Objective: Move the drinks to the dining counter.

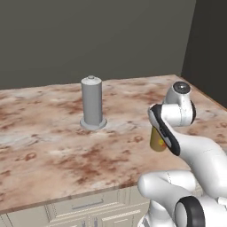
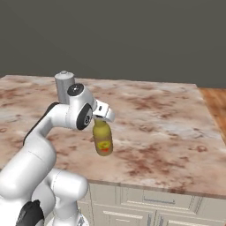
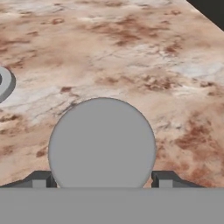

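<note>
A two-finger gripper [image 2: 101, 118] is pinching a small mustard-yellow bottle [image 2: 102, 138] by its neck at centre frame; it is standing on the brown-and-cream marble counter [image 2: 167, 128]; a grey cylinder [image 1: 91, 103] is standing upper left.

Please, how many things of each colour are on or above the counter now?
Mustard-yellow bottle, held by the gripper: 1
Grey cylinder on the dining counter: 1
Total: 2

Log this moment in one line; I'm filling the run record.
gripper: shut on bottle | bottle: upright, standing on counter near front edge | counter: grey cylinder standing | phase: bottle set down
</note>
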